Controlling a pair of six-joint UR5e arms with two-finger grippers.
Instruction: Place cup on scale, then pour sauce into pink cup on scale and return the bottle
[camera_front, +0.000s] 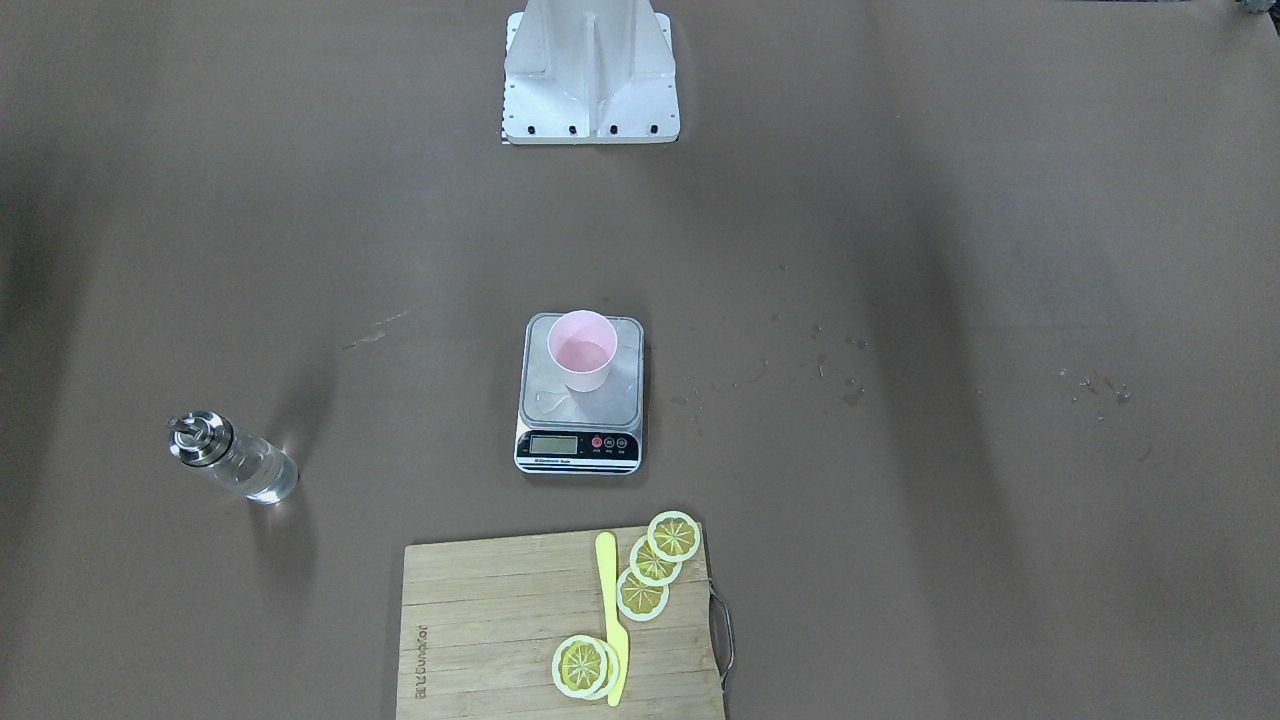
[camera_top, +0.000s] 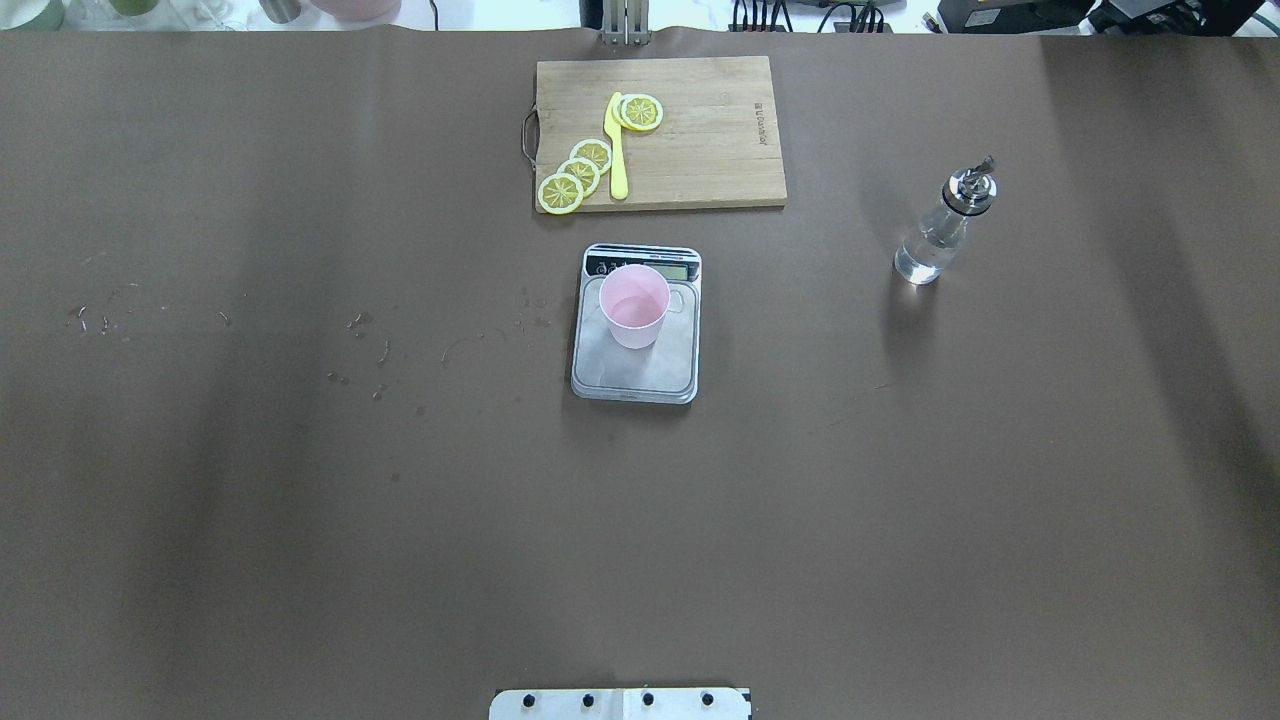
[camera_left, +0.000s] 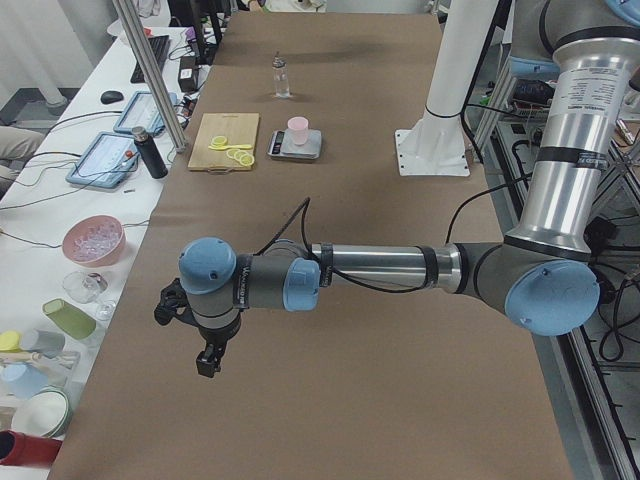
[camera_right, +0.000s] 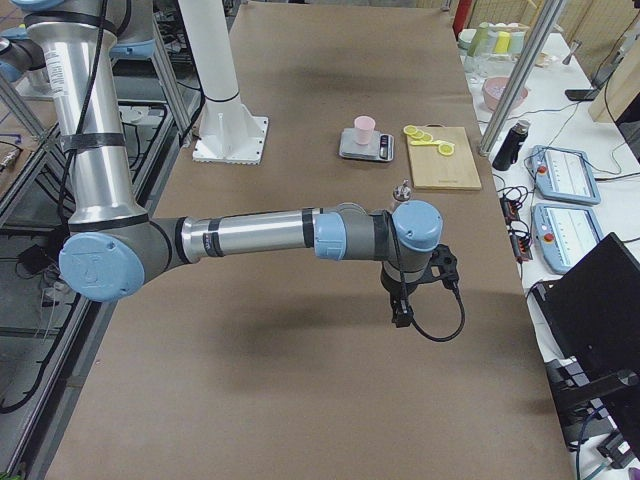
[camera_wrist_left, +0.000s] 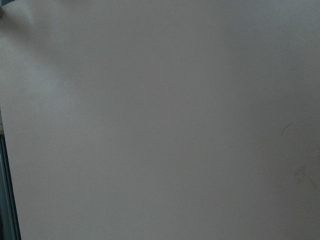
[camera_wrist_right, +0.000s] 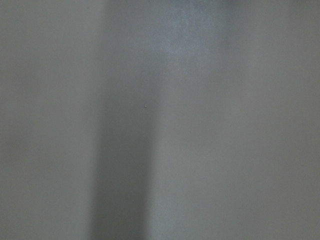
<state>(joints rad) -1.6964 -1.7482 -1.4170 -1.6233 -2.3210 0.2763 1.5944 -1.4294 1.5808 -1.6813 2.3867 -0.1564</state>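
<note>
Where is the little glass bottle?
In the overhead view, the bottle stands upright on the right side of the table, apart from the scale and cutting board.

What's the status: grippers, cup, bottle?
Left gripper and right gripper hang at table ends, open or shut unclear. Pink cup on scale. Bottle upright, unheld, robot's right. Cutting board beyond scale, not between.

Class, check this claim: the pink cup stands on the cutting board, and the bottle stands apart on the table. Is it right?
No. The pink cup stands on the scale, not on the cutting board, as the overhead exterior view shows. The bottle does stand apart on the table.
</note>
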